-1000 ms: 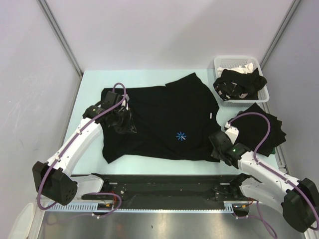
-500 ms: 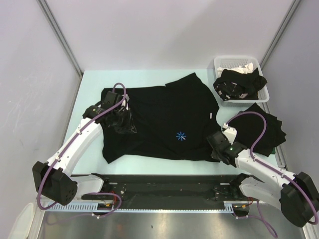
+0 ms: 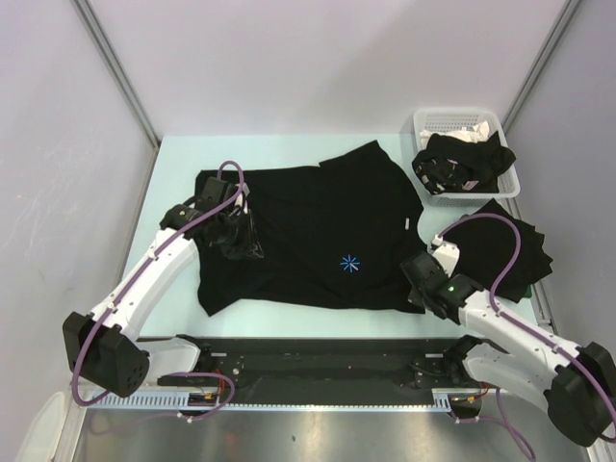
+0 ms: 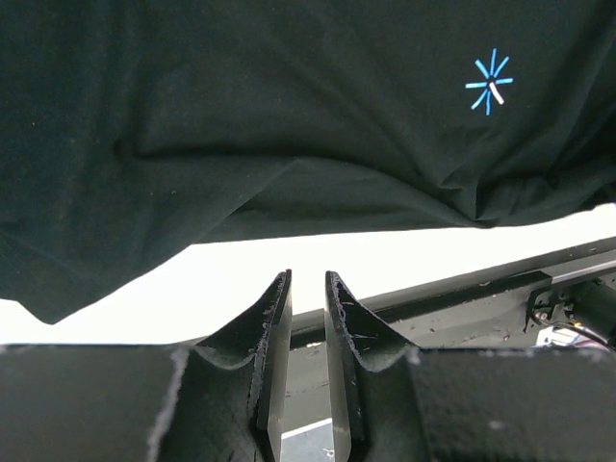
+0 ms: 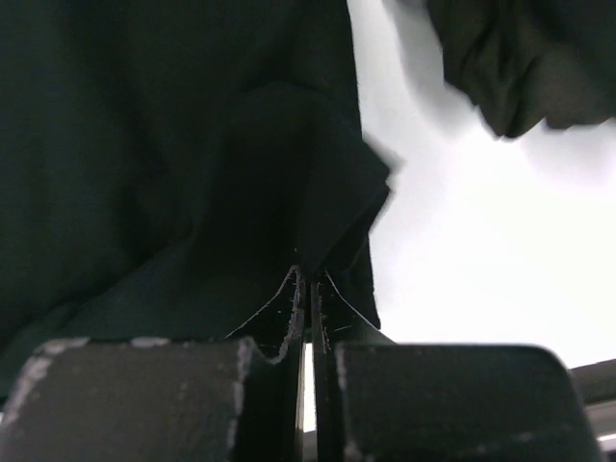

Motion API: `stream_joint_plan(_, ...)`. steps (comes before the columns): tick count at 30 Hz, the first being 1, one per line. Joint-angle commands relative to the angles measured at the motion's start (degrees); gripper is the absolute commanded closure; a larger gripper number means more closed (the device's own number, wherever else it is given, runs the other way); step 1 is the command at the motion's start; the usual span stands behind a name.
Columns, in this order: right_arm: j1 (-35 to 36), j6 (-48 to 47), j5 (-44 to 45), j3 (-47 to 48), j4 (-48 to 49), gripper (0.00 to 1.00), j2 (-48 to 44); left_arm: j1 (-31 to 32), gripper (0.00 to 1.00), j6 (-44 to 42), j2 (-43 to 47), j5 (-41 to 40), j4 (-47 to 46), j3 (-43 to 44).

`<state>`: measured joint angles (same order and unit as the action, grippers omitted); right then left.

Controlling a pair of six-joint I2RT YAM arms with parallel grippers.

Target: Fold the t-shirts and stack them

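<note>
Pinching t-shirt (image 3: 308, 221) edge in closed right gripper (image 5: 310, 276), with left gripper (image 4: 307, 281) slightly parted and empty: close left first, then lift evenly.

A big black shirt (image 3: 318, 236) with a little blue star lies spread flat, from under my left hand (image 3: 245, 248) to my right hand (image 3: 414, 287), which pinches its near corner. A folded black shirt (image 3: 505, 250) lies just right of that hand.

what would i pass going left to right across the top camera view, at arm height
left pincer → blue star on the spread shirt → right pincer → folded shirt
</note>
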<state>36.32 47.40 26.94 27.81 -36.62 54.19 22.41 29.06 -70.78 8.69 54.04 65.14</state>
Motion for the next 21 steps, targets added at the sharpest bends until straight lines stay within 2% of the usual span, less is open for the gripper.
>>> stream_joint_plan(1, 0.42, -1.34, 4.61, 7.16, -3.98, 1.00, -4.44, 0.53, 0.75, 0.82, 2.05, -0.52, -1.57, -1.16)
stream_joint_plan(8, 0.42, -3.36, 5.84, 12.70, -6.09, 1.00, -5.68, 0.53, 0.75, 1.53, 2.40, 0.01, -2.45, -2.13)
stream_joint_plan(21, -0.28, -11.97, 7.07, 14.72, 4.63, 1.00, 1.35, 0.61, 0.76, 1.70, 6.53, -2.01, 0.71, -2.48)
